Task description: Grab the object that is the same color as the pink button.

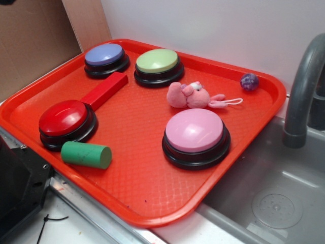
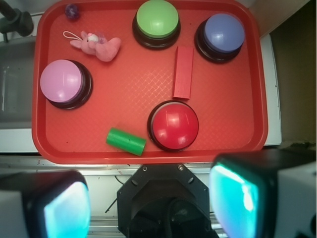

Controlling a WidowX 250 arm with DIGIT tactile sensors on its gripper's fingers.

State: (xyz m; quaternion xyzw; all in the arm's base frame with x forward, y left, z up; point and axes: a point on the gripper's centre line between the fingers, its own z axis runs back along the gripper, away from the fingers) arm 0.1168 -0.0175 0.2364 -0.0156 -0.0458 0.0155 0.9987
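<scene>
Gripper (image 2: 148,208) spread wide, empty, above the red tray's (image 2: 148,154) near rim. Pink plush toy (image 2: 97,45) lies unobstructed between pink button (image 2: 64,83) and green button (image 2: 157,22).

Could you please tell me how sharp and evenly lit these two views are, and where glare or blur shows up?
Exterior view: soft even light, everything sharp, mild sheen on the pink button. Wrist view: the tray is sharp, with a glare spot on the red button; the gripper fingers are blurred, glowing cyan.
</scene>
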